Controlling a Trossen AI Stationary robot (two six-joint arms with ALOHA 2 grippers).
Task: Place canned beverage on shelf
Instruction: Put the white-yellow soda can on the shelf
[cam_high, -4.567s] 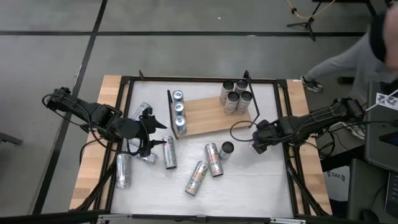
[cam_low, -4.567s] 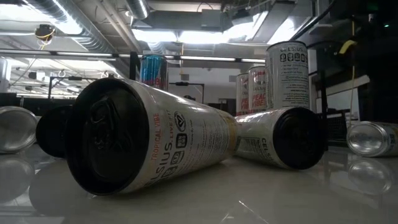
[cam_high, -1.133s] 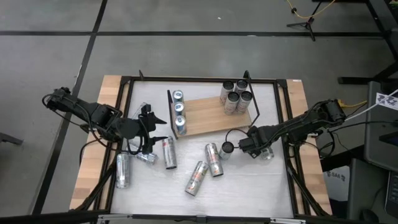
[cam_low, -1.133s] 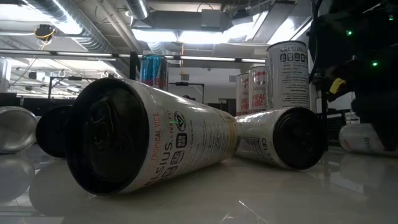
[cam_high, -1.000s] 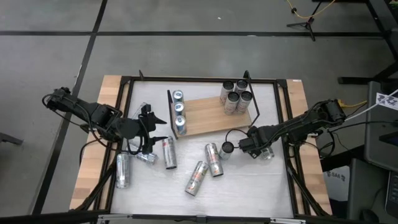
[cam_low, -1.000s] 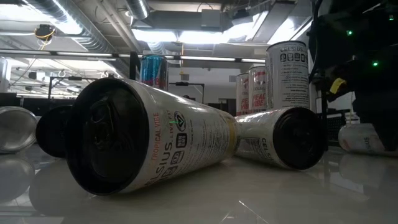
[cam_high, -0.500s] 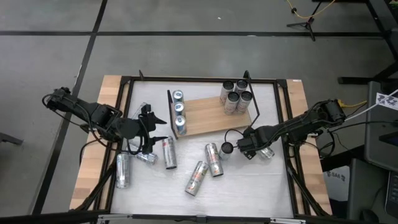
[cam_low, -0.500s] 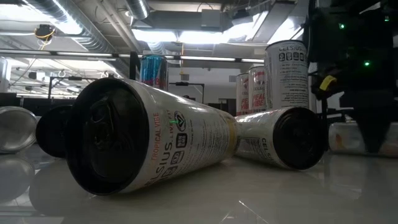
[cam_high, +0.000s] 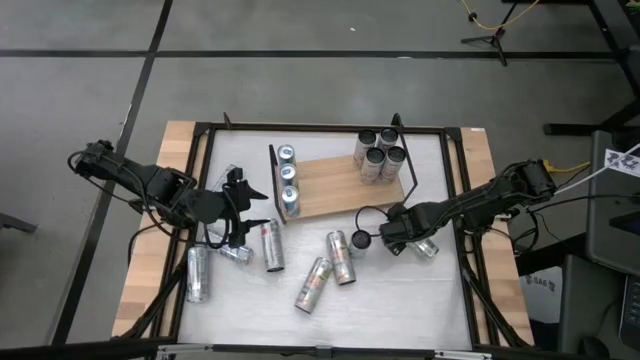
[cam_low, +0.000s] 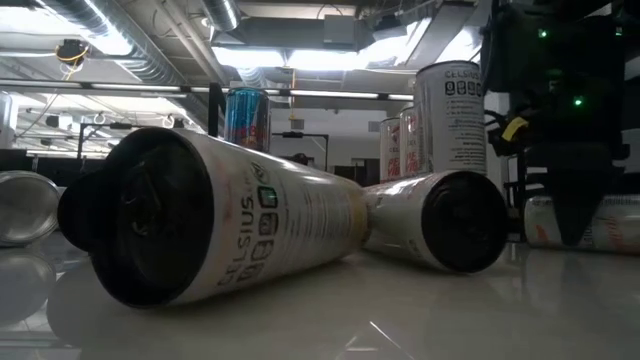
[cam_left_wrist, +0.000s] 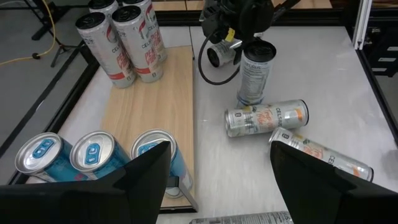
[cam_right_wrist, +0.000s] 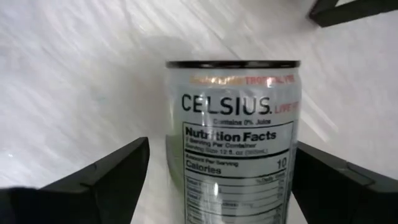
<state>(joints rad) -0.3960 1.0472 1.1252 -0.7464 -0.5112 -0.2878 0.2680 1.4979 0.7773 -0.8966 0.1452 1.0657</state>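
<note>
The shelf (cam_high: 335, 185) is a wooden board at the table's far middle. Three blue cans (cam_high: 288, 178) stand at its left end and several white cans (cam_high: 378, 155) at its right end. My right gripper (cam_high: 392, 240) points down, open, astride one end of a lying can (cam_right_wrist: 233, 124), with an upright can (cam_high: 361, 240) close on its left. My left gripper (cam_high: 243, 208) waits open above the table's left side, holding nothing. Other cans lie on their sides on the tabletop. My right gripper stands with its outer left side against the upright can's wall (cam_left_wrist: 255, 71), and the gripper's own body hides whether they meet. Its fingers (cam_right_wrist: 118, 171) point down on both sides of the lying can (cam_low: 610, 218). Whether they touch that can, I cannot tell.
Two cans (cam_high: 340, 257) (cam_high: 312, 283) lie just left of the upright one, near the table's middle. More cans lie at the left (cam_high: 270, 245) (cam_high: 197, 272). A black metal frame (cam_high: 460, 200) rims the tabletop. A black cable loop (cam_high: 368, 213) lies beside the right gripper.
My right gripper has tipped and edged toward the table's left. The upright can has slid left in front of it. That can has shoved the two lying cans by the middle a little left, and the nearer one has turned.
</note>
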